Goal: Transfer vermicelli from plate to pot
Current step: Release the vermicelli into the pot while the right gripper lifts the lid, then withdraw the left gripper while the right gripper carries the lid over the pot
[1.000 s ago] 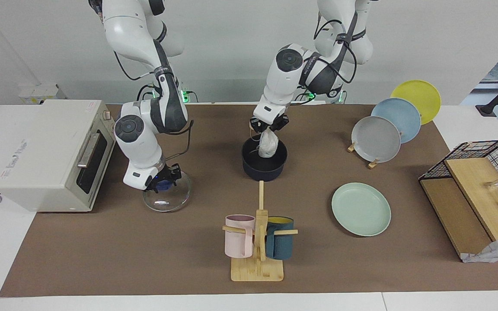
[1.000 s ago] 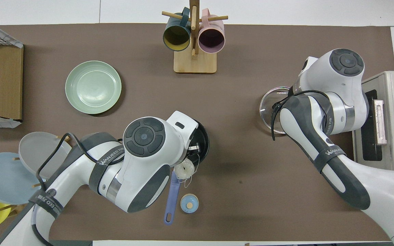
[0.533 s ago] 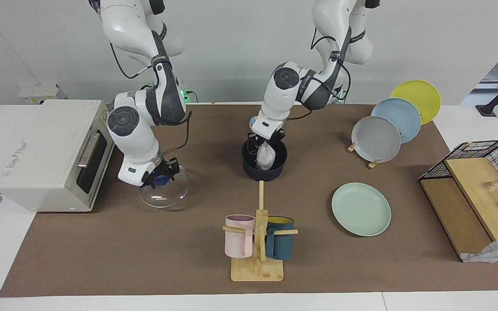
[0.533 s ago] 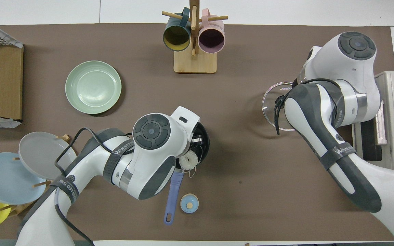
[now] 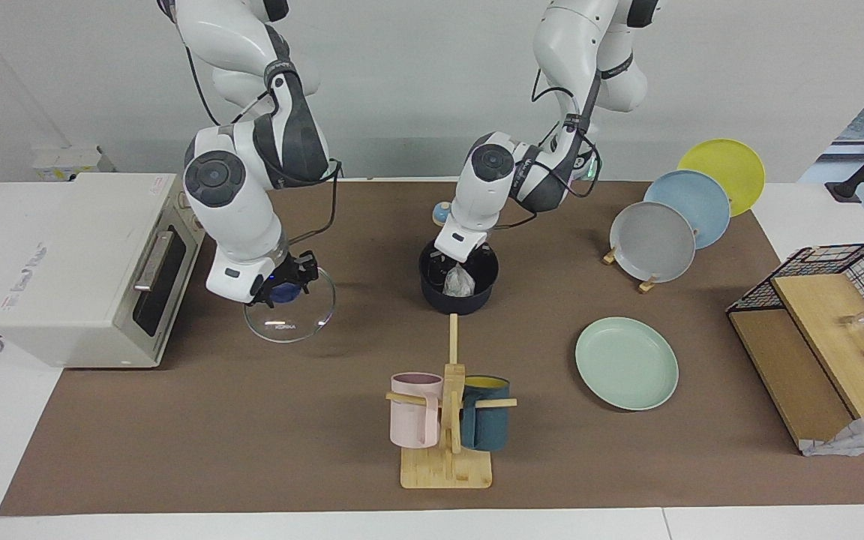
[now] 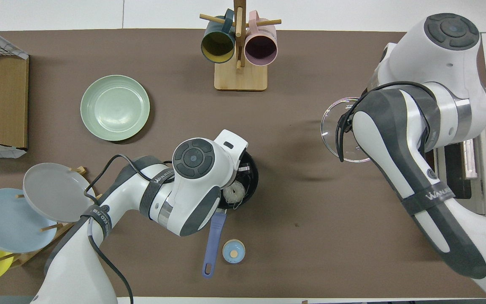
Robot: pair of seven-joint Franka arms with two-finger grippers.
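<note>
The dark navy pot stands mid-table, its blue handle pointing toward the robots. My left gripper reaches down into the pot, shut on a whitish vermicelli bundle, which sits low inside the pot and also shows in the overhead view. No second bundle shows. The mint-green plate lies bare, farther from the robots than the pot, toward the left arm's end. My right gripper is shut on the blue knob of a glass lid and holds it well above the table beside the oven.
A white toaster oven stands at the right arm's end. A wooden mug rack holds a pink and a teal mug. Grey, blue and yellow plates stand upright. A wire basket and a small blue round cap are also here.
My left gripper has lowered the vermicelli bundle from above the pot's rim down into the pot. My right gripper has lifted the glass lid off the table.
</note>
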